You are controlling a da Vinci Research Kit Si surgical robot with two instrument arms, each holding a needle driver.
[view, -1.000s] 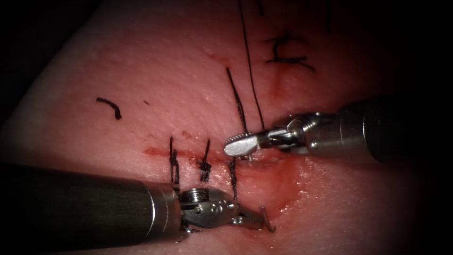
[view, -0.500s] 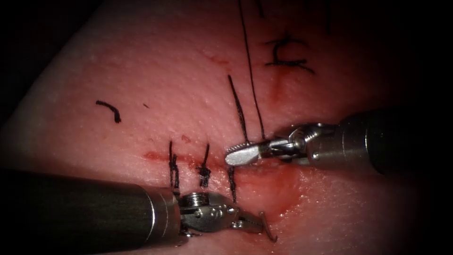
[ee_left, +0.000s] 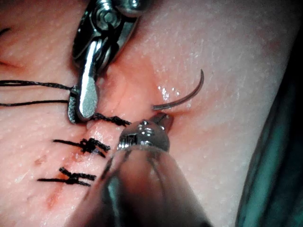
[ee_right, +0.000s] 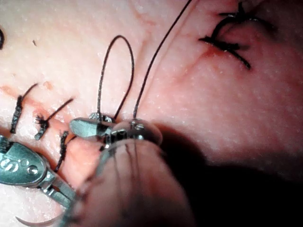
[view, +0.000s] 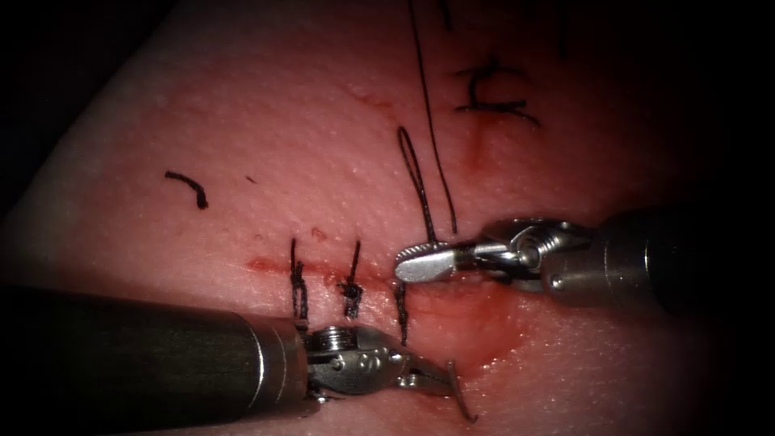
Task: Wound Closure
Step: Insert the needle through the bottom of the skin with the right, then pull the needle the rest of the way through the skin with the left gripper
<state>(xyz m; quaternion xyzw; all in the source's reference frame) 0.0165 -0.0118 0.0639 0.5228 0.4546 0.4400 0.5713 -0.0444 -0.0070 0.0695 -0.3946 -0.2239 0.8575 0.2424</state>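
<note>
legible text: none | labels, brands, numbers, signs: none readable | left tool [view: 428, 379]: small marks on the metal wrist body, too small to read | right tool [view: 424, 262]: bare metal, no marking legible | tissue [view: 242, 121]: dark lines are thread [view: 425, 97], not writing

needle [view: 460, 397] before cut [view: 339, 270]; thread [view: 428, 105] perhaps behind
</note>
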